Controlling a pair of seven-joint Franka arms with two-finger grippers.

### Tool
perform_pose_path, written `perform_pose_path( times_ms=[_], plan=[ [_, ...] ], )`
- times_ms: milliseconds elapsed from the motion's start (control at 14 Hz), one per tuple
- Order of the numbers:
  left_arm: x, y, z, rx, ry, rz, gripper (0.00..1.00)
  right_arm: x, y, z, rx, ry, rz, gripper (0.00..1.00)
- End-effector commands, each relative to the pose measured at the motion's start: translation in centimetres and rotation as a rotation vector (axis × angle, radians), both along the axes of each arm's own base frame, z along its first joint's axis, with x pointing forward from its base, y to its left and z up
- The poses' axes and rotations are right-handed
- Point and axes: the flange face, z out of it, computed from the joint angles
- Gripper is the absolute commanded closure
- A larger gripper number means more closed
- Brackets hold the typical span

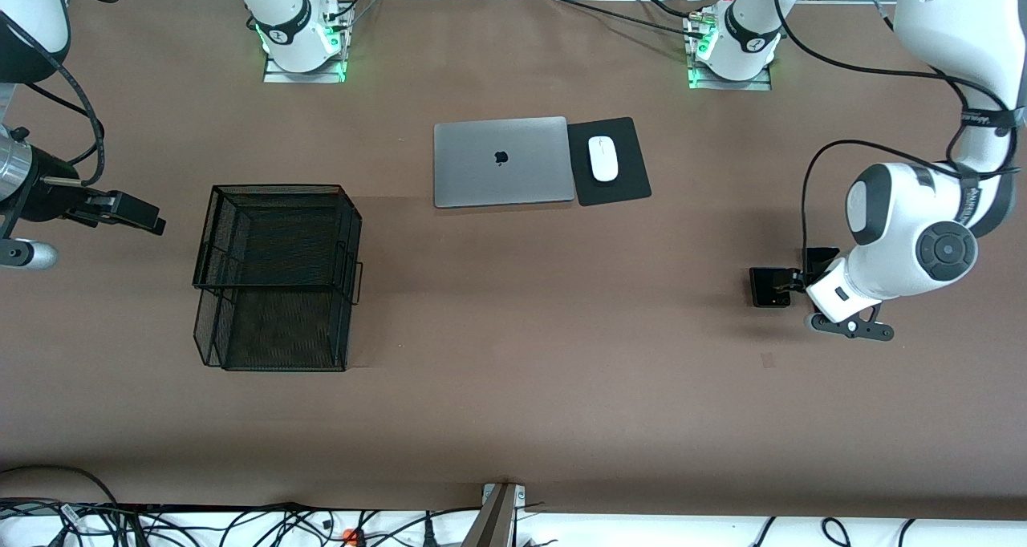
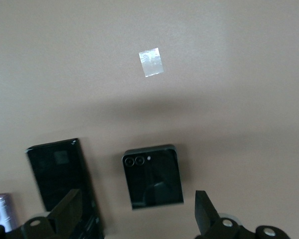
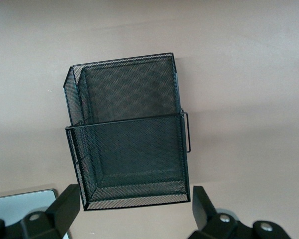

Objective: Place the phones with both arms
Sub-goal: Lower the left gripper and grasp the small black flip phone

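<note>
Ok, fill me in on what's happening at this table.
Nothing is held yet. The left gripper hangs open over the phones at the left arm's end of the table: a black flip phone, a long black phone beside it, and the edge of a lilac phone. The right gripper hangs open over the empty black mesh basket.

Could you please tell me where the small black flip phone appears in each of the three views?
Front view: flip phone on the table beside the left claw.
Left wrist view: flip phone between the open claw's fingers.
Right wrist view: not in it.
Shared landmark: the long black phone alongside it.
</note>
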Motion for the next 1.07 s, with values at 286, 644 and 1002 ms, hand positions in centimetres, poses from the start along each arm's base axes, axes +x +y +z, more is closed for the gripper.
perform_pose_path(
  times_ms=[286, 644, 1002],
  plan=[
    [-3.3, -0.1, -4.7, -0.021, -0.061, 0.189, 0.0, -0.3, 0.1, 0.1, 0.003, 0.006, 0.006, 0.0],
    [-4.8, -0.6, -7.5, -0.021, -0.086, 0.184, 0.0, -0.3, 0.1, 0.1, 0.004, 0.005, 0.006, 0.0],
    [-5.2, -1.9, -9.3, -0.015, -0.059, 0.119, 0.0, -0.3, 0.1, 0.1, 0.004, 0.005, 0.006, 0.0]
  ],
)
